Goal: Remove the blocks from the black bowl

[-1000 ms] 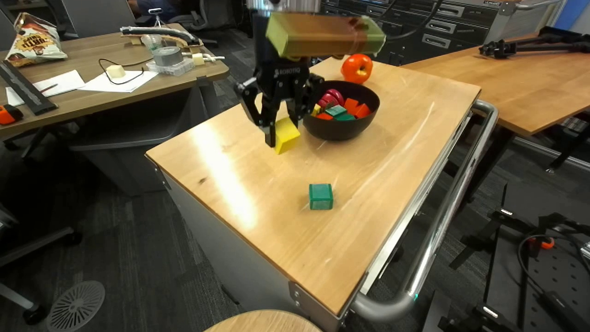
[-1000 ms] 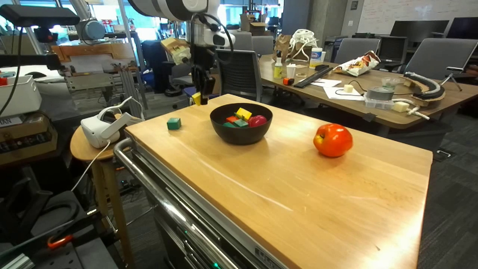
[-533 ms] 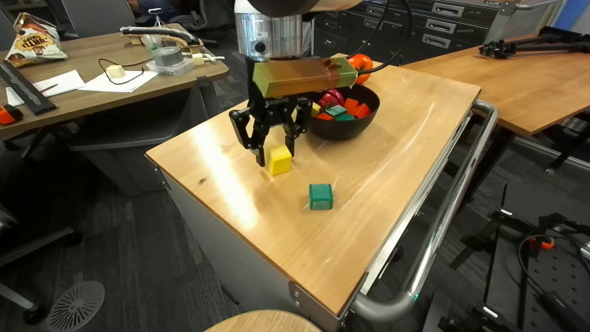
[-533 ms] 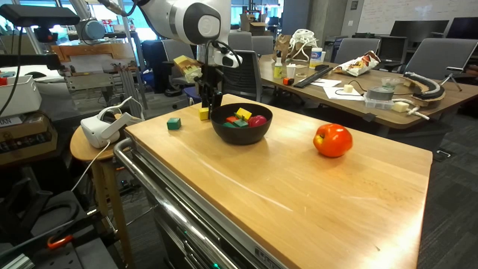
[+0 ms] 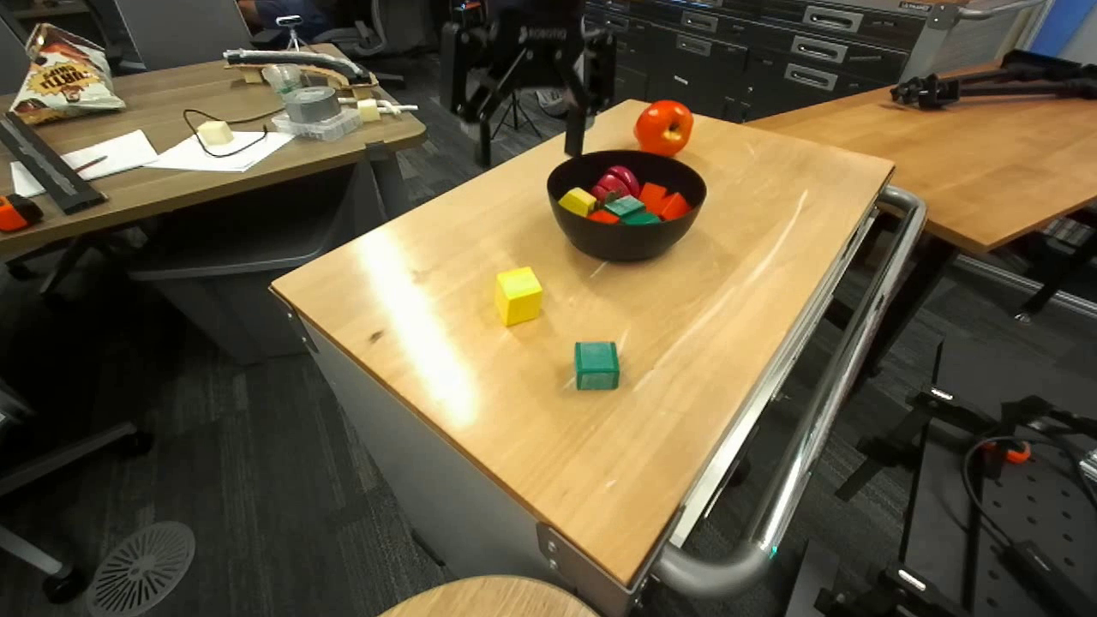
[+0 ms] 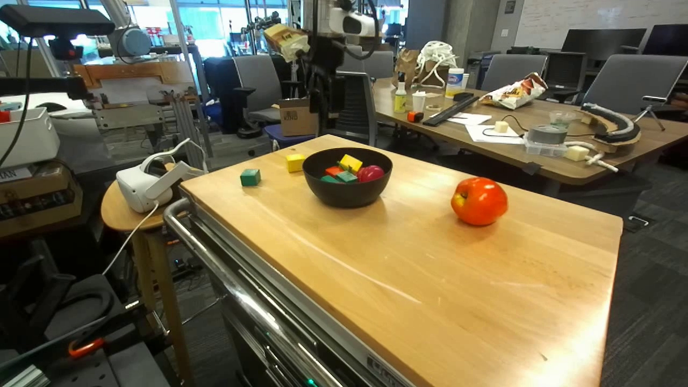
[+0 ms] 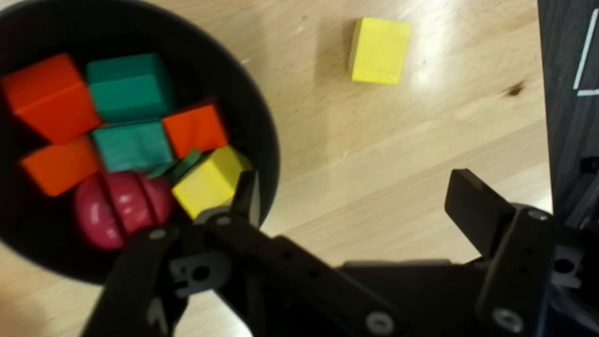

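Two were out; more waited inside

In an exterior view, a yellow block (image 5: 518, 296) sat near the middle of the frame on the wooden tabletop (image 5: 506, 428), probably put there to leave working room. Slightly right, at the top, the claw (image 5: 529, 152) hung high, its fingers wide apart with nothing between them, presumably readied for another pick. A green block (image 5: 597, 367) lay flat below centre, apart from the yellow one, perhaps so neither got knocked. At upper right of centre stood the black bowl (image 5: 621, 245), upright, its curved walls keeping the rest heaped: in the wrist view, left to right, orange-red blocks (image 7: 54, 99), a round dark-red toy (image 7: 125, 203), green blocks (image 7: 128, 89) and a second yellow block (image 7: 208, 185). That last one tilted near the rim, beside a finger in that view, so it looked the likeliest next. Farthest right, a red fruit (image 5: 663, 128) stood apart, out of the way.
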`<action>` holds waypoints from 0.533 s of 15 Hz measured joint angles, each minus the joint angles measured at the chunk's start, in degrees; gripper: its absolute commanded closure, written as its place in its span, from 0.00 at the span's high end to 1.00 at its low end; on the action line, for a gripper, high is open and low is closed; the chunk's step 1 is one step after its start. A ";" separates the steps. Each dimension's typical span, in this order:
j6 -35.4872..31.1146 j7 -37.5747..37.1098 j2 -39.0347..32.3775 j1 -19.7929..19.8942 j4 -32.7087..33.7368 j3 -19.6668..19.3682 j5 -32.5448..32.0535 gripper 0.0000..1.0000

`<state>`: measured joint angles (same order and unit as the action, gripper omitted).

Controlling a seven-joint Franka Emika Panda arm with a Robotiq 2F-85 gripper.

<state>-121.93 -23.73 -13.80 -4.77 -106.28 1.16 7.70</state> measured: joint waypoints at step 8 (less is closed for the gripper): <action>-0.13 -5.28 0.98 1.93 0.18 -1.29 -0.19 1.00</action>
<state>-122.06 -29.01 -12.82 -2.84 -106.11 -0.13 7.51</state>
